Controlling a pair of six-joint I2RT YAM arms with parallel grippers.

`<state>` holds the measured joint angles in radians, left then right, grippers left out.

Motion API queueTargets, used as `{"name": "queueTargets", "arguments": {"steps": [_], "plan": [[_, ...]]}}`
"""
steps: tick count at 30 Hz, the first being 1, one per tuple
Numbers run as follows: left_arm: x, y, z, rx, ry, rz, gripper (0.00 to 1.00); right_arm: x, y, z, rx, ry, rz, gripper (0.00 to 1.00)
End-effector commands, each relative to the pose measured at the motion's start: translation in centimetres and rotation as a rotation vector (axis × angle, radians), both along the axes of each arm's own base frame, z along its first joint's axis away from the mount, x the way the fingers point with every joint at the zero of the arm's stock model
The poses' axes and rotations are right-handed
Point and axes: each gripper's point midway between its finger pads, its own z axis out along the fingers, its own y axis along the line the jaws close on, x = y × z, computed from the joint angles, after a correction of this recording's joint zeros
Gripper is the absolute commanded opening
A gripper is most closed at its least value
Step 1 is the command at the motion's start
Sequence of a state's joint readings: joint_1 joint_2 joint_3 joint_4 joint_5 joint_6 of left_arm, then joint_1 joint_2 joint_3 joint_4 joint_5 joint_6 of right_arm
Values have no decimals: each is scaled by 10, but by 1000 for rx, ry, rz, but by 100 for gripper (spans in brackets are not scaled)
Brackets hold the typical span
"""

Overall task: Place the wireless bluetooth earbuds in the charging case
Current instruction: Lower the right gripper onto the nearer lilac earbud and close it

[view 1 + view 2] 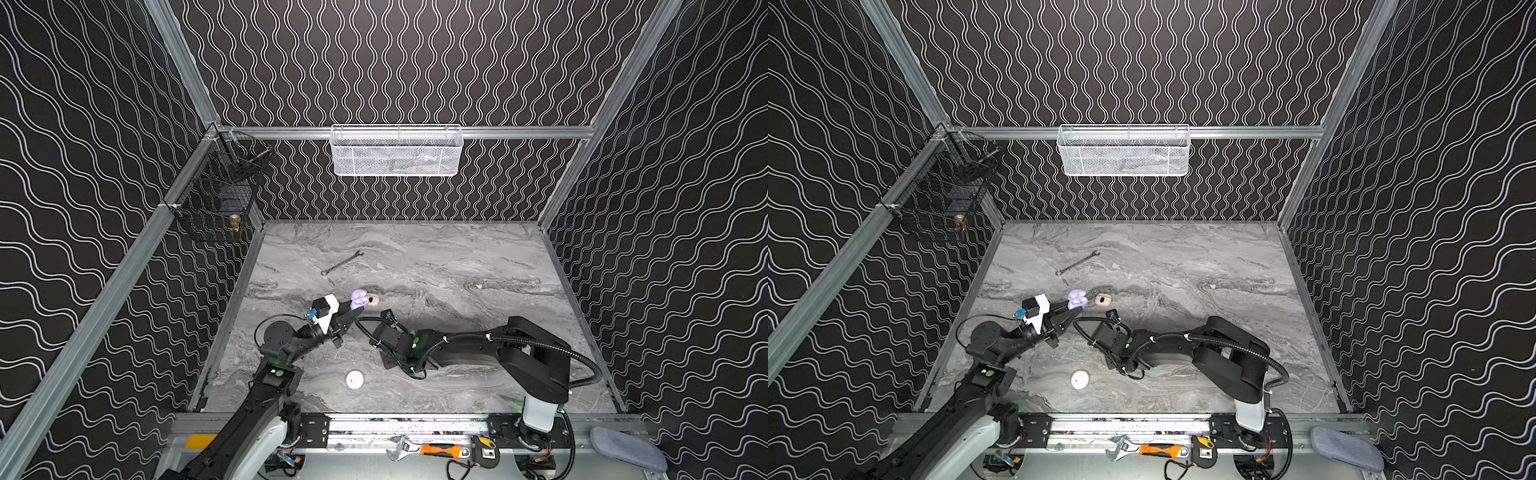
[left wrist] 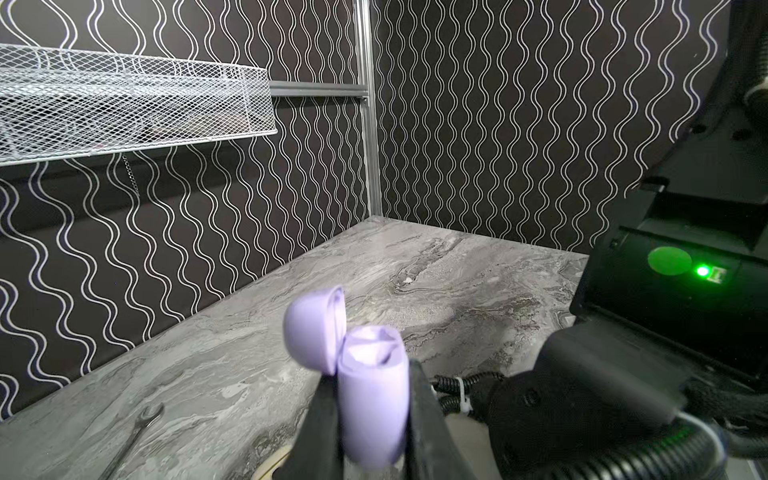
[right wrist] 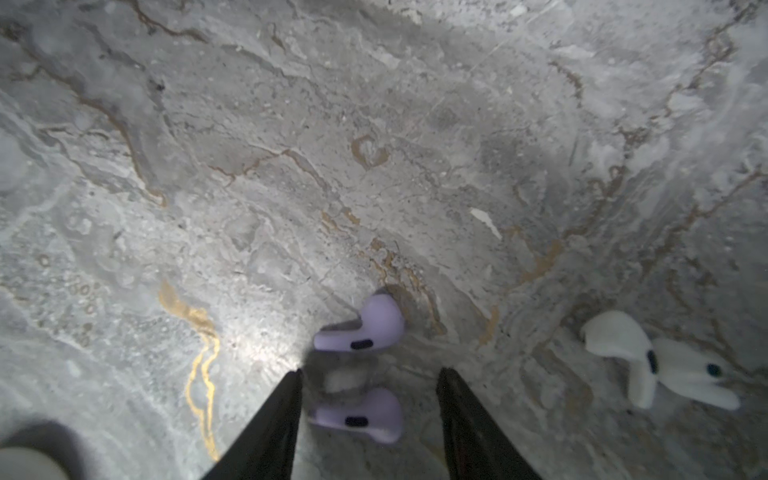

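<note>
My left gripper (image 2: 372,419) is shut on a lilac charging case (image 2: 372,411), held well above the table with its lid (image 2: 316,328) swung open; the case shows in both top views (image 1: 358,300) (image 1: 1077,300). In the right wrist view my right gripper (image 3: 370,374) stands open, pointing down at the table. One lilac earbud (image 3: 361,415) lies between its fingers, close to one of them. A second lilac earbud (image 3: 365,328) lies just beyond the tips. Two white earbuds (image 3: 623,345) (image 3: 698,374) lie together off to one side. In both top views the right wrist hides the earbuds.
A beige case (image 1: 373,300) (image 1: 1104,300) sits on the table, well below the lilac case. A round white case (image 1: 354,379) lies near the front. A wrench (image 1: 341,262) lies farther back. A white mesh basket (image 1: 395,151) and a black wire basket (image 1: 216,195) hang on the walls.
</note>
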<state>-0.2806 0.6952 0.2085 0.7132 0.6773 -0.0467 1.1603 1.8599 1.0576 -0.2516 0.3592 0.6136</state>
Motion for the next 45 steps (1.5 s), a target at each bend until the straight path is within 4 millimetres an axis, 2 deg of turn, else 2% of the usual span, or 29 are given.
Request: {"name": "queueTargets", "arguments": {"steps": [1,6,14,26,36,45], "plan": [[-1,-1,2,3,-15,-8,0,-2,-14,-2,-53,-7,-27,55],[-1,0,2,2,-14,-4,0,-5,-20,0,-70,-19,-36,51],[0,-1,1,3,-5,-8,0,-5,-14,6,-34,-26,-36,49],[1,-1,-1,7,1,-3,0,-5,-7,-1,-22,-11,-42,48],[1,-1,0,7,2,-5,0,-5,-11,0,-28,-14,-55,33],[1,-2,0,8,9,-12,0,-5,-14,0,-26,-18,-65,31]]}}
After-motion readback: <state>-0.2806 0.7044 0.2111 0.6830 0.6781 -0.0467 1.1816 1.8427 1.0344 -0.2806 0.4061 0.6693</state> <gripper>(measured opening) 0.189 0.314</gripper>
